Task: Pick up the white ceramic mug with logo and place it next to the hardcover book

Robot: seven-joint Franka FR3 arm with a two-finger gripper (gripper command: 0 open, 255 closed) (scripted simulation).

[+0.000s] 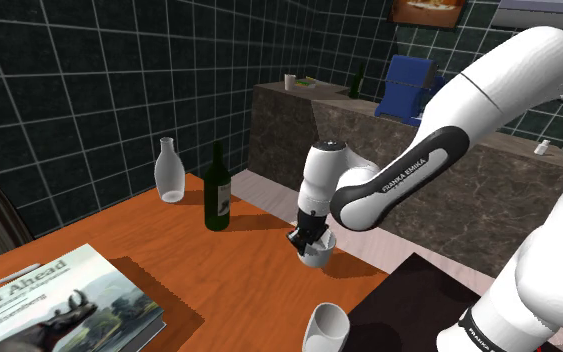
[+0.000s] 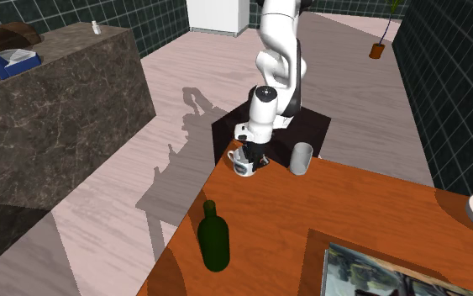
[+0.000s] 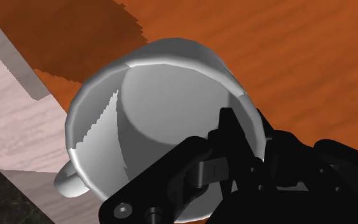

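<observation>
The all-black two-finger gripper (image 3: 247,124) has its jaws closed on the wall of the white, round-bodied mug (image 3: 165,95), one finger inside the rim and the other outside, with the handle on the mug's far side from them. Below the jaws the mug stands on the orange-brown wooden table (image 1: 239,270) near its edge. The illustrated hardcover book (image 1: 59,300) lies well apart from them.

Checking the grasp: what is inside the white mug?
Bare pale wall and bottom show inside the mug, nothing in it there. The gripper reaches over its rim and covers the near part of the inside.
</observation>
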